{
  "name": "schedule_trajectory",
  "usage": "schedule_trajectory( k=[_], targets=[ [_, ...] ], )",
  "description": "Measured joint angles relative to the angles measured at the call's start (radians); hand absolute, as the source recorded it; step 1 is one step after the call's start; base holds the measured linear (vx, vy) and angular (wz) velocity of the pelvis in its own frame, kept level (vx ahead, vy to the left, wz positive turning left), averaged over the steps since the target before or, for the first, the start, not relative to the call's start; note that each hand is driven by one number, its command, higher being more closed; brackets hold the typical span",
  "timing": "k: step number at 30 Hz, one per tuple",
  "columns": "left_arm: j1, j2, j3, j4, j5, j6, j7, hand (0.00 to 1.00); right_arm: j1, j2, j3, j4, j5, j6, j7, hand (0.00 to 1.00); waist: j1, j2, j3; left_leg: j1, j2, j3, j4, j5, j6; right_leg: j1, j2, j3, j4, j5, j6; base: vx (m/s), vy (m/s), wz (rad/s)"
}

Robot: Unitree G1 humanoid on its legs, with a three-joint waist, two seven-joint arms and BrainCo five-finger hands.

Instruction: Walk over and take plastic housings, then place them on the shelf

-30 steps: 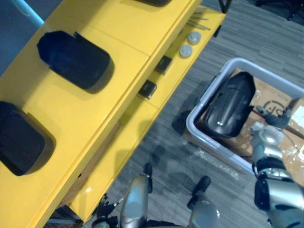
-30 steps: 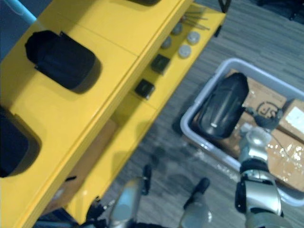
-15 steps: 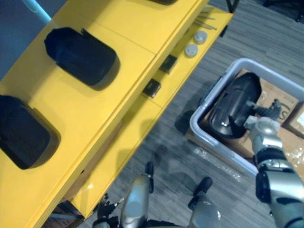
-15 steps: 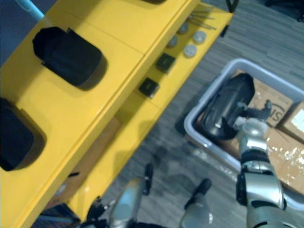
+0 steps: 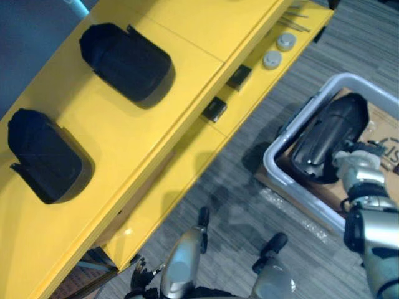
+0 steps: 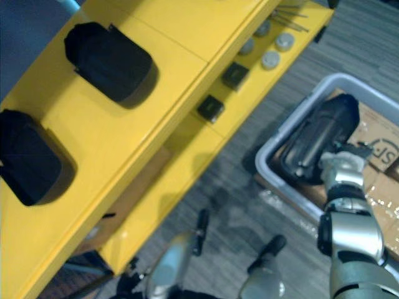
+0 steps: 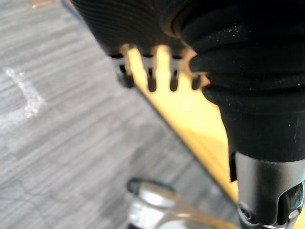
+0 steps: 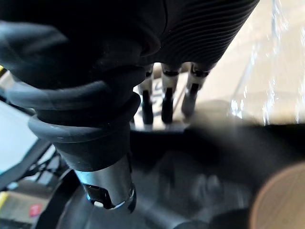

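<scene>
Evidently stiff, light and glossy (so probably slippery), the black housing (image 5: 327, 140) lies along the grey bin's (image 5: 274, 173) left wall and is best gripped across its narrow sides. Right hand (image 5: 356, 167) reaches it with straight fingers; left hand (image 7: 151, 78) hangs relaxed. 2 other housings (image 5: 124, 62) rest on the yellow shelf (image 5: 131, 143).

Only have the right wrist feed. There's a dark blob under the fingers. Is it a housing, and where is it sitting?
Observer: Yes, it's a black housing lying in a grey bin on the floor. The right hand is at its near end.
Operator: Any on the shelf?
Observer: Two on top of the yellow shelf, lying apart: a far housing and a near housing.
Operator: Left hand?
Observer: The left hand hangs low beside the shelf's edge with its fingers relaxed, holding nothing.
</scene>
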Motion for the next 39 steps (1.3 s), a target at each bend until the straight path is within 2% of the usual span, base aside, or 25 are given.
schedule_trajectory(
  k=[4, 9, 11, 12, 13, 19, 22, 25, 28, 29, 30, 34, 36, 39],
  targets=[
    [0.001, -0.001, -0.004, 0.000, 0.000, -0.007, 0.000, 0.00, 0.000, -0.009, -0.032, 0.050, -0.048, 0.092, 0.062, 1.00, 0.000, 0.004, -0.001, 0.004, -0.002, -0.018, -0.032, 0.023, -0.003, 0.001, -0.001, -0.018, 0.001, -0.002, 0.001, -0.03, -0.015, 0.14],
    [0.006, 0.003, -0.023, -0.001, 0.000, -0.015, 0.001, 0.00, -0.024, -0.014, -0.080, 0.105, -0.230, 0.199, 0.123, 1.00, 0.012, 0.009, -0.004, 0.018, -0.015, -0.031, -0.053, 0.036, -0.001, 0.014, -0.012, -0.032, 0.011, -0.009, 0.005, -0.03, 0.005, 0.09],
    [0.007, 0.002, -0.023, -0.001, 0.000, -0.016, 0.001, 0.00, -0.027, -0.014, -0.085, 0.111, -0.262, 0.209, 0.133, 1.00, 0.012, 0.009, -0.004, 0.017, -0.016, -0.033, -0.055, 0.037, 0.000, 0.015, -0.014, -0.034, 0.012, -0.009, 0.005, -0.04, 0.011, 0.08],
    [0.012, 0.002, -0.024, -0.005, -0.001, -0.016, 0.000, 0.00, -0.035, -0.018, -0.100, 0.132, -0.361, 0.233, 0.170, 1.00, 0.017, 0.009, -0.004, 0.016, -0.019, -0.037, -0.055, 0.038, 0.002, 0.015, -0.018, -0.039, 0.012, -0.010, 0.004, -0.05, 0.006, 0.08],
    [0.014, 0.002, -0.024, -0.009, -0.001, -0.016, 0.000, 0.00, -0.038, -0.019, -0.101, 0.136, -0.383, 0.238, 0.179, 1.00, 0.017, 0.009, -0.004, 0.016, -0.020, -0.040, -0.055, 0.038, 0.002, 0.016, -0.019, -0.042, 0.012, -0.010, 0.004, -0.05, 0.009, 0.12],
    [0.050, 0.002, -0.027, -0.053, -0.001, -0.010, -0.016, 0.00, -0.071, -0.067, -0.117, 0.155, -0.548, 0.239, 0.238, 1.00, 0.019, 0.009, -0.004, 0.008, -0.027, -0.047, -0.056, 0.040, 0.002, 0.014, -0.024, -0.052, 0.010, -0.007, 0.008, -0.02, 0.003, 0.05],
    [0.054, 0.003, -0.026, -0.076, -0.001, -0.004, -0.024, 0.00, -0.071, -0.101, -0.115, 0.176, -0.566, 0.205, 0.232, 1.00, 0.019, 0.009, -0.004, -0.004, -0.027, -0.048, -0.051, 0.041, 0.003, 0.009, -0.024, -0.054, 0.010, -0.006, 0.009, 0.00, -0.001, 0.01],
    [0.062, 0.004, -0.022, -0.092, -0.001, -0.011, -0.029, 0.00, -0.066, -0.106, -0.113, 0.190, -0.580, 0.149, 0.190, 1.00, 0.014, 0.009, -0.003, -0.004, -0.025, -0.046, -0.050, 0.040, 0.003, 0.007, -0.022, -0.053, 0.010, -0.006, 0.009, 0.00, -0.005, -0.01],
    [0.071, 0.009, -0.018, -0.129, -0.001, -0.014, -0.030, 0.00, -0.055, -0.108, -0.066, 0.172, -0.586, 0.056, 0.107, 1.00, 0.002, 0.004, 0.000, -0.006, -0.016, -0.044, -0.043, 0.036, 0.001, 0.004, -0.013, -0.049, 0.010, -0.007, 0.006, -0.02, -0.017, -0.05],
    [0.071, 0.009, -0.015, -0.131, -0.001, -0.014, -0.030, 0.00, -0.052, -0.109, -0.053, 0.163, -0.586, 0.038, 0.095, 1.00, -0.001, 0.002, 0.001, -0.006, -0.013, -0.043, -0.042, 0.036, 0.000, 0.004, -0.011, -0.047, 0.010, -0.008, 0.006, -0.04, -0.028, -0.09],
    [0.072, 0.010, -0.003, -0.143, -0.001, -0.016, -0.030, 0.00, -0.031, -0.111, -0.021, 0.109, -0.588, -0.008, 0.069, 1.00, -0.007, -0.003, 0.004, -0.005, -0.007, -0.040, -0.039, 0.034, -0.002, 0.000, -0.005, -0.044, 0.009, -0.009, 0.004, -0.05, -0.025, -0.10],
    [0.075, 0.027, 0.007, -0.215, 0.000, -0.020, -0.019, 0.00, 0.061, -0.114, 0.061, -0.056, -0.587, -0.077, 0.037, 1.00, -0.010, -0.021, 0.015, 0.003, 0.022, -0.017, -0.018, 0.018, -0.012, 0.000, 0.021, -0.017, -0.004, -0.005, -0.011, -0.04, -0.029, -0.24],
    [0.081, 0.037, 0.007, -0.240, 0.002, -0.019, -0.014, 0.00, 0.125, -0.115, 0.085, -0.153, -0.587, -0.090, 0.028, 1.00, -0.016, -0.034, 0.021, 0.016, 0.033, -0.002, -0.023, 0.016, -0.015, 0.002, 0.031, 0.000, -0.006, -0.005, -0.013, -0.02, -0.029, -0.30],
    [0.116, 0.045, 0.018, -0.297, 0.049, -0.007, 0.036, 0.00, 0.237, -0.110, 0.120, -0.301, -0.588, -0.105, 0.014, 1.00, -0.039, -0.059, 0.016, 0.037, 0.045, 0.019, -0.034, 0.012, -0.021, 0.008, 0.047, 0.017, -0.020, -0.003, -0.019, 0.01, -0.019, -0.23]
  ],
)
